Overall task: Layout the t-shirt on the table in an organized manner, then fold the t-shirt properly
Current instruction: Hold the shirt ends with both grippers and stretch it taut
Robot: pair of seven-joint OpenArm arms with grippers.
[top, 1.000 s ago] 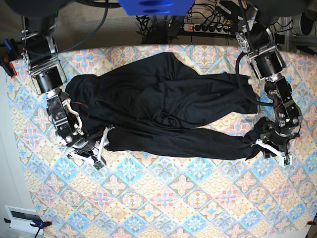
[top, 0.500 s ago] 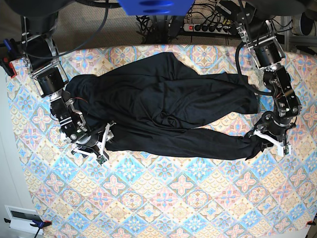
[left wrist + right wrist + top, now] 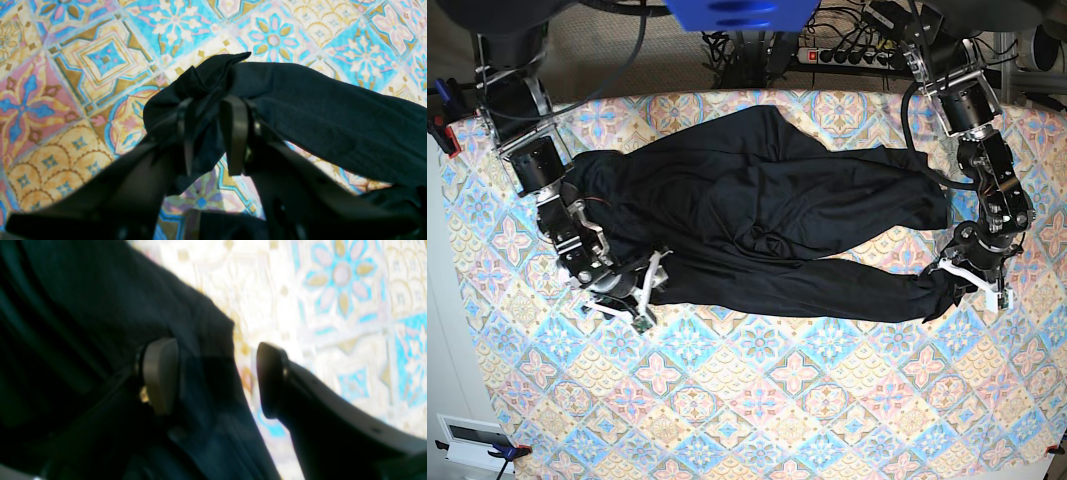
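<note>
Fabric of the soft black t-shirt (image 3: 767,215) lies rumpled and creased across the table (image 3: 807,400), a surface of pastel tile pattern. The left gripper (image 3: 208,133) hovers part open above a bunched corner. The right gripper (image 3: 217,373) gapes wide, dark cloth lying slack between its fingers.
</note>
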